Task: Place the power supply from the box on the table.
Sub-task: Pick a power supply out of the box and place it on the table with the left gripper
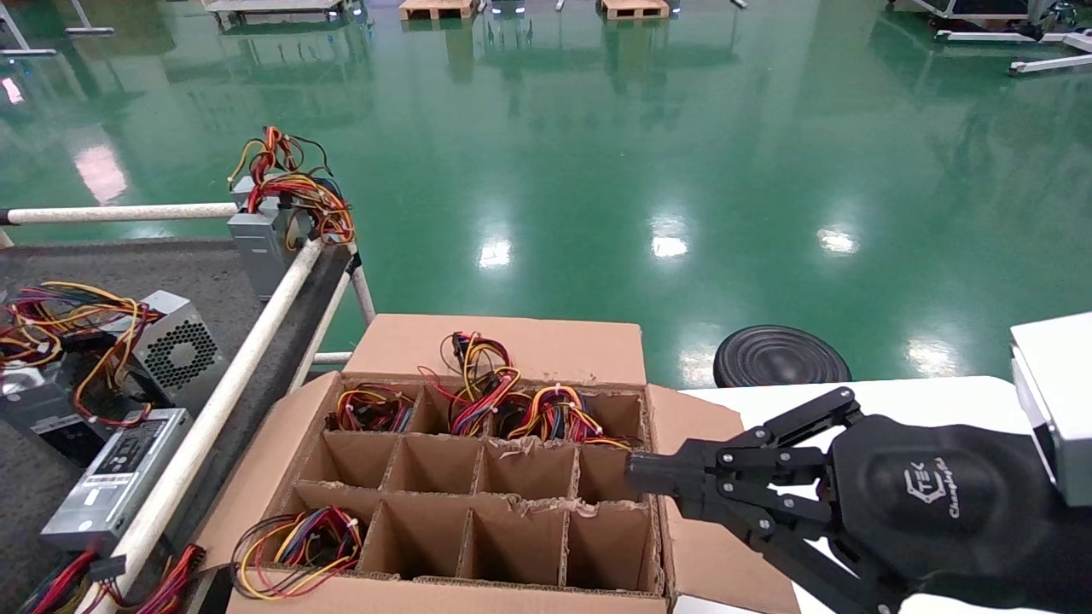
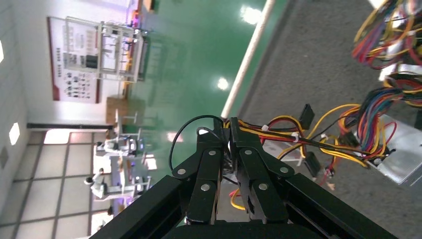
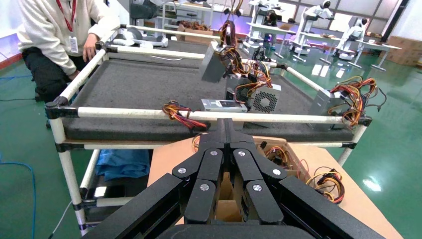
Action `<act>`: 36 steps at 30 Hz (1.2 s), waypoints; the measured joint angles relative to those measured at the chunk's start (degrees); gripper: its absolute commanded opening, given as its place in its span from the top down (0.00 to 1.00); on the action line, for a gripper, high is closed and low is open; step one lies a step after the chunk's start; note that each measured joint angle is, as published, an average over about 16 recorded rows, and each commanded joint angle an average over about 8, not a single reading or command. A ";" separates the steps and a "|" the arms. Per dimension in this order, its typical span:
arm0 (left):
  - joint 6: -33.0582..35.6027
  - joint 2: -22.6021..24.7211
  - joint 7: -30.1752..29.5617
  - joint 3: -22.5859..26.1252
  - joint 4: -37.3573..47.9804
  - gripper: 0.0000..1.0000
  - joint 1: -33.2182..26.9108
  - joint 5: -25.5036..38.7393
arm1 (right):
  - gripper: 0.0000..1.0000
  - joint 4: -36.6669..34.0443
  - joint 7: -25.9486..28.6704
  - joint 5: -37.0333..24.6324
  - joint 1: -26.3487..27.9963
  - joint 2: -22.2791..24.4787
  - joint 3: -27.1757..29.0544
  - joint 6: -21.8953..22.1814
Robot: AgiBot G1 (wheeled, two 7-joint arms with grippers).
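My left gripper (image 2: 229,124) is out of the head view. It is shut on a bundle of red, yellow and black wires (image 2: 278,133) that runs to the silver-grey case of the power supply (image 2: 403,157) above the dark grey table (image 2: 308,55). In the right wrist view this power supply (image 3: 213,64) hangs tilted over the table (image 3: 144,84). My right gripper (image 1: 633,473) is shut and empty, hovering over the right edge of the brown cardboard box (image 1: 495,341); its fingertips (image 3: 225,122) point at the table rail.
Wire bundles (image 1: 486,392) fill the box's back cells and one front left cell (image 1: 299,546). On the table lie a grille-vented case (image 1: 175,345), a flat labelled case (image 1: 119,477) and a corner unit (image 1: 260,239). A person (image 3: 54,35) crouches beside the table.
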 measured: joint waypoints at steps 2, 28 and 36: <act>0.45 0.20 0.84 0.24 1.52 1.00 -0.23 -0.06 | 1.00 0.00 0.00 0.00 0.00 0.00 0.00 0.00; 5.58 2.56 9.63 -2.90 19.48 1.00 -4.06 5.37 | 1.00 0.00 0.00 0.00 0.00 0.00 0.00 0.00; 6.53 2.70 10.27 -3.77 21.77 0.61 -4.88 6.56 | 1.00 0.00 0.00 0.00 0.00 0.00 0.00 0.00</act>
